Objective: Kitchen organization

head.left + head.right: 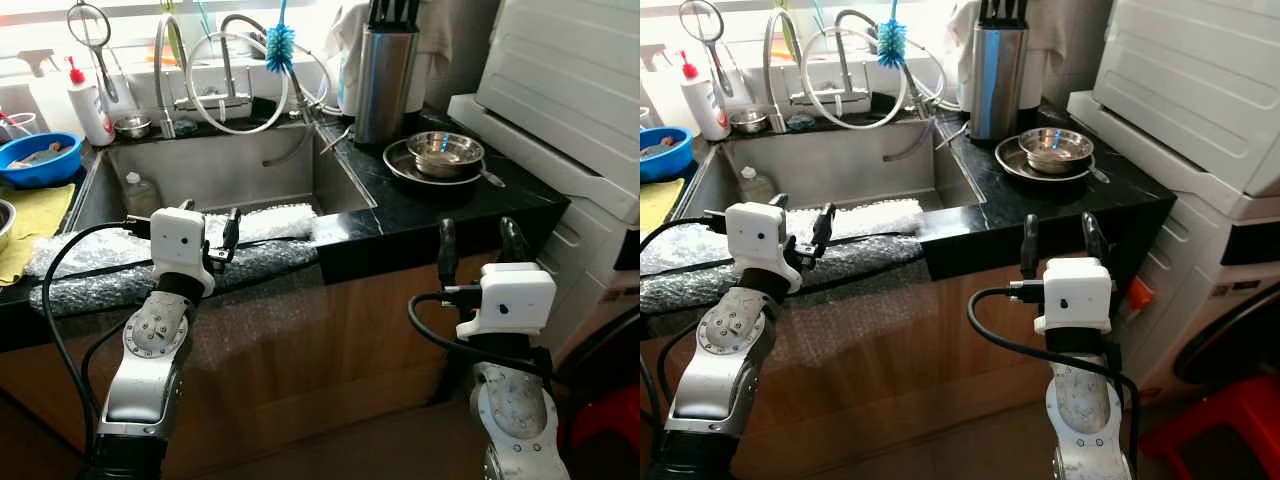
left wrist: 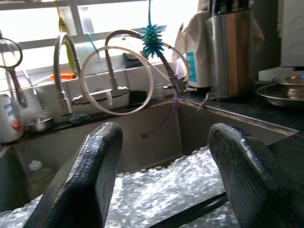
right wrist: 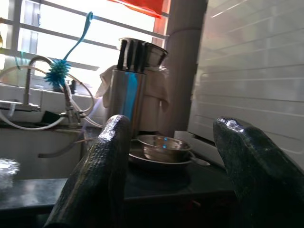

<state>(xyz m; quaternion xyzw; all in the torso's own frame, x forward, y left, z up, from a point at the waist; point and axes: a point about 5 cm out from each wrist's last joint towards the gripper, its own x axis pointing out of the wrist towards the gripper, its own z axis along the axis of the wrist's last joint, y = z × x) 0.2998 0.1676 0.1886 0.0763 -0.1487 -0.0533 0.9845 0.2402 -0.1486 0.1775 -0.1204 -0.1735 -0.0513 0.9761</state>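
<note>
Left eye view: left gripper (image 1: pixel 209 236) at 9 o'clock, jaws wide, above bubble wrap (image 1: pixel 150 262) on the worktop (image 1: pixel 430 205) edge; steel bowl (image 1: pixel 446 152) at 1 o'clock.
Right wrist view: right gripper (image 3: pixel 173 156) jaws wide, empty, facing the bowl and knife block (image 3: pixel 132 90).

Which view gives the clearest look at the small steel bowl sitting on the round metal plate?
The left eye view: the small steel bowl shows from above, whole, on the round metal plate. The right eye view matches. The right wrist view shows it side-on between the fingers; the left wrist view catches its edge.
</note>
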